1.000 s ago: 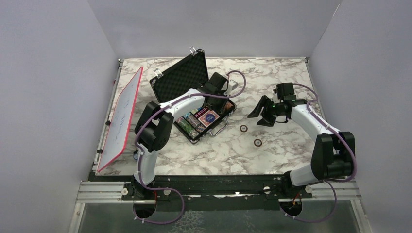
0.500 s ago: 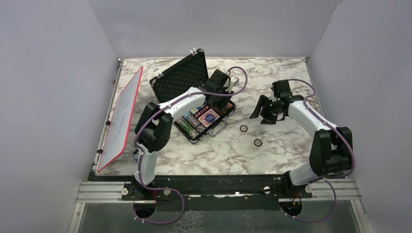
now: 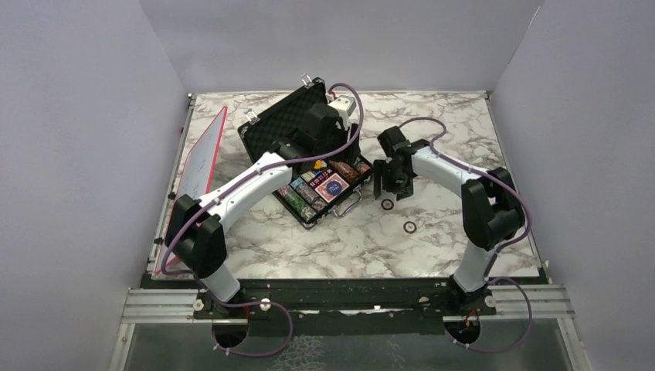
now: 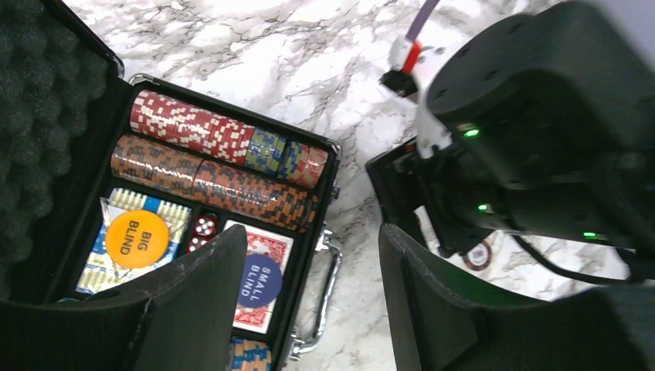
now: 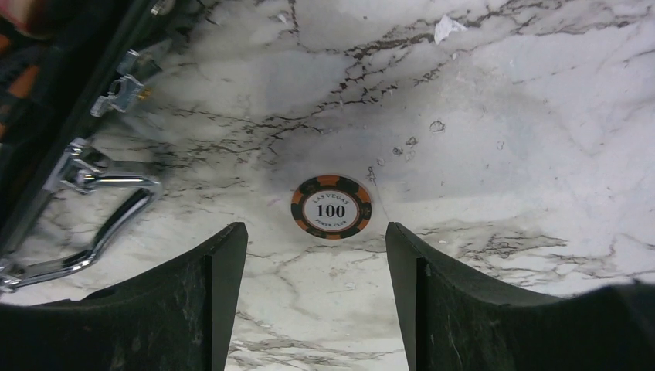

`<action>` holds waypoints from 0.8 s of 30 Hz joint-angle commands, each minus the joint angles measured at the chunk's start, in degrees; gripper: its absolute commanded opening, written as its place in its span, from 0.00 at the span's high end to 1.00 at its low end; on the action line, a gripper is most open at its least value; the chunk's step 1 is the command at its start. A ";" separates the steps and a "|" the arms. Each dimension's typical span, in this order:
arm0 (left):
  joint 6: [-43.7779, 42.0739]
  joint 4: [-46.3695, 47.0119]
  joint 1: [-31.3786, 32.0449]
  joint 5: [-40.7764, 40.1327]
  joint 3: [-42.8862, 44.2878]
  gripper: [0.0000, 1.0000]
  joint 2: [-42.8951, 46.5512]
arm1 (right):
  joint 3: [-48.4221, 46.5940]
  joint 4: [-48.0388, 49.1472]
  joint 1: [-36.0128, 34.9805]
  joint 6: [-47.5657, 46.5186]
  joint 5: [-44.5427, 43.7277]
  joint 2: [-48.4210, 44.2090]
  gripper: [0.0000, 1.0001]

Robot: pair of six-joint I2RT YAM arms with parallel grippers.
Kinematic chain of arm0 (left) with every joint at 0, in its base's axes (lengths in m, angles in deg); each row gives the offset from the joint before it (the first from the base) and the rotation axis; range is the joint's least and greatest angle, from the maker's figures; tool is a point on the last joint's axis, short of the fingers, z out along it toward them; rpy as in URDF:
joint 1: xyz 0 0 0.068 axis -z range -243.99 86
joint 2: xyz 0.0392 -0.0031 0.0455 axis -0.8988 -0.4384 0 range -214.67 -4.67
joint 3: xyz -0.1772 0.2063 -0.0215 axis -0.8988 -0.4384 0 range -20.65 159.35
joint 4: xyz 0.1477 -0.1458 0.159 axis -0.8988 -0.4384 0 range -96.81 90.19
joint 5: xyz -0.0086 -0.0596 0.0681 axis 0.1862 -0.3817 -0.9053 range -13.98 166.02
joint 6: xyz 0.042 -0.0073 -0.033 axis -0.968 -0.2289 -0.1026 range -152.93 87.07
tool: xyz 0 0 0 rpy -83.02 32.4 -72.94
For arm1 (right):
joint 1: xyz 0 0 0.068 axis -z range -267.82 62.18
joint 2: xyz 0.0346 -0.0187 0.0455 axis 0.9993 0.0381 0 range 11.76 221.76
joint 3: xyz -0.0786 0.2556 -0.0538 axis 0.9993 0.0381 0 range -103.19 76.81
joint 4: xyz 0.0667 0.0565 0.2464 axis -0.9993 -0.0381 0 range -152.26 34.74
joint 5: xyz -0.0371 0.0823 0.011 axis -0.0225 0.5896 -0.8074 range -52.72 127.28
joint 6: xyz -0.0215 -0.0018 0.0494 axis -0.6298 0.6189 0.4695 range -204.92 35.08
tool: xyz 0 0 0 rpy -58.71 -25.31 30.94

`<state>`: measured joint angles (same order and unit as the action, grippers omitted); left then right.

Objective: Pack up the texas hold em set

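- The right gripper (image 5: 313,232) hangs low over the marble table (image 5: 502,116). Its fingers (image 5: 197,305) are spread wide and hold nothing.
- A loose chip (image 5: 331,206) marked 100 lies flat on the table just ahead of the gap between the tips, and neither finger touches it. This looks like a line-up for a pinch, with the opening centred on the chip.
- A flat chip offers little edge, so the tips probably need to reach the table on both sides of it before they close.
- Beyond one finger, on the case side, lies the metal handle (image 5: 100,209) of the briefcase (image 3: 278,120). It is near enough for a short carry, and also near enough to be bumped.
- A second chip (image 3: 410,227) lies on the table behind this gripper, towards the arm bases and well apart from both grippers.
- The left gripper (image 4: 309,239) hovers above the open case with its fingers likewise spread and empty.
- Ahead of its tips the tray holds a row of red chips (image 4: 193,127) and a row of orange chips (image 4: 216,182).
- Closer to one finger sit an orange disc (image 4: 137,238), red dice (image 4: 203,226), and a blue disc (image 4: 260,280) resting on red-backed cards (image 4: 274,243).
- The foam-lined lid (image 4: 35,85) stands open on the far side of that finger, which keeps the tray reachable.
- The two grippers are close together, so the left one may be waiting clear of the right's pickup.
- The packing looks nearly done: two chips are still out and the lid is not yet shut.
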<state>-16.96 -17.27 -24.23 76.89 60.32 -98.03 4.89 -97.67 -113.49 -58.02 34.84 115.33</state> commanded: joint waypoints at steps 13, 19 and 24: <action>7.98 6.51 0.13 2.25 -8.94 0.31 5.69 | 1.63 2.05 -1.55 1.84 -5.52 5.74 0.46; 8.28 6.44 0.12 3.04 -9.86 0.30 6.15 | 4.30 4.21 -1.55 2.34 -3.43 6.68 0.59; 9.44 6.45 0.13 4.59 -10.91 0.29 6.13 | 4.72 3.22 -1.58 3.30 -4.03 6.47 0.69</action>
<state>-9.07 -12.50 -24.23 78.79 50.57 -93.97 6.25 -96.04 -114.76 -56.43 31.50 119.07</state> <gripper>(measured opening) 0.703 0.436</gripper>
